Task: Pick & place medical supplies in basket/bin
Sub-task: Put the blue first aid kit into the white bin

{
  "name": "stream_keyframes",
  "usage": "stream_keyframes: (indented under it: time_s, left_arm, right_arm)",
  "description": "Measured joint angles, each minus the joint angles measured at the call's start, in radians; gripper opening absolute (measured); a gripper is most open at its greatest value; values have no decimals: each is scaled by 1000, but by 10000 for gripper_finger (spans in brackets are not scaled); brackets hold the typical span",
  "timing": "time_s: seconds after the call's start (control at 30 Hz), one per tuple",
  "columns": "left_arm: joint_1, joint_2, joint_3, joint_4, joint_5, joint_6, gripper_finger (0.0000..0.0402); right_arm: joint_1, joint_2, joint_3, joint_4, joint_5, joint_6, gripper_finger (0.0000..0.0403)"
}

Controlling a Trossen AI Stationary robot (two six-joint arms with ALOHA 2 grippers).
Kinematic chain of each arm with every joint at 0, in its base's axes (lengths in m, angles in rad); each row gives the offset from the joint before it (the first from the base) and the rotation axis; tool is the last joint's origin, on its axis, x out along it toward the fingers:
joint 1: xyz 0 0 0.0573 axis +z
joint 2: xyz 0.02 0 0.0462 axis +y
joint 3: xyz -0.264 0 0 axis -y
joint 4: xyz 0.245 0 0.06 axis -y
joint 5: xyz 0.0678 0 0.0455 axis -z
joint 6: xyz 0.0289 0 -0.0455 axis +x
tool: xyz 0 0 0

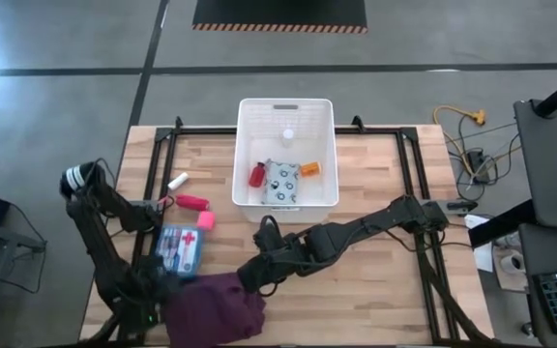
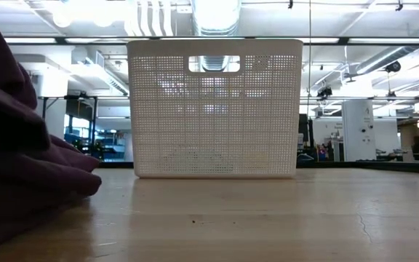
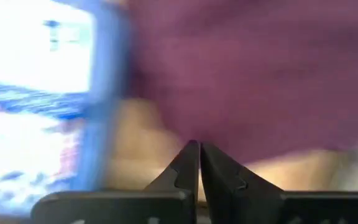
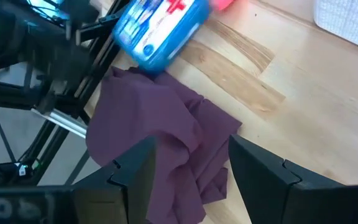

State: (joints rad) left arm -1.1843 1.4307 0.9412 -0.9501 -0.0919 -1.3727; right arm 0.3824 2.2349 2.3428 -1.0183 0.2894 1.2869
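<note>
Next up, by the look of it: flat blue fabric first-aid pouch with red cross (image 1: 180,247), lying on the pale wooden worktop (image 1: 375,242) at near left, its near edge against or just over the crumpled dark purple cloth (image 1: 216,304). Likely soft, light and a little slack, with a slick printed face; best pinched across a short edge or a corner, not pressed flat from above, and clear of the cloth to avoid dragging it along. Right claw (image 4: 192,146) part open and empty, hovering over the cloth's right side, close to the pouch. Left claw (image 3: 199,144) pressed together on nothing, low at the near left edge, pointed at the cloth with the pouch beside it. Far centre: one white rectangular perforated plastic basket (image 1: 286,101). Inside, four things: one small red bottle (image 1: 256,175), one white-blue patterned pouch (image 1: 281,184), one orange box (image 1: 310,169), and one small white round item (image 1: 287,134), possibly a vial seen end-on. Left of the basket, out on the worktop, four more: the blue pouch, one pink cube (image 1: 205,220), one pink-red tube (image 1: 191,202), and one small white cylinder (image 1: 177,181) with a reddish end. Roughly half done, judging by that split. One cloth, not for the basket.
</note>
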Motion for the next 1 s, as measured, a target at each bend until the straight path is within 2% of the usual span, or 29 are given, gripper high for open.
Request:
stream_keyframes:
  time_s: [0.03,0.2,0.33,0.4,0.5,0.63,0.7,0.8,0.9,1.0]
  left_arm:
    - [1,-25,-18,-41,-11,-4,0]
    - [3,-152,-81,-23,-85,-54,0]
    - [3,-205,-72,25,-265,-90,0]
    - [12,-203,-73,-25,-301,-144,1]
    - [24,-195,-86,-119,-283,-256,18]
    - [23,-209,-94,-147,-273,-325,75]
    - [32,-223,-94,-199,-212,-349,111]
    - [42,-247,-95,-302,-59,-420,149]
    - [40,-258,-95,-403,42,-534,158]
    - [40,-260,-96,-488,82,-559,147]
  right_arm:
    - [0,0,0,0,0,-1,192]
    - [-3,0,0,0,0,-3,192]
    - [-3,0,0,-1,0,-4,192]
    - [-3,0,0,-1,-1,-4,192]
    - [-3,0,0,-3,-1,-8,192]
    - [-4,0,0,-3,-2,-14,192]
    - [-4,0,0,-3,-2,-28,192]
    - [-5,0,0,-9,-2,-35,192]
    - [-8,0,0,-34,-2,-39,192]
    - [-12,0,0,-46,-2,-43,192]
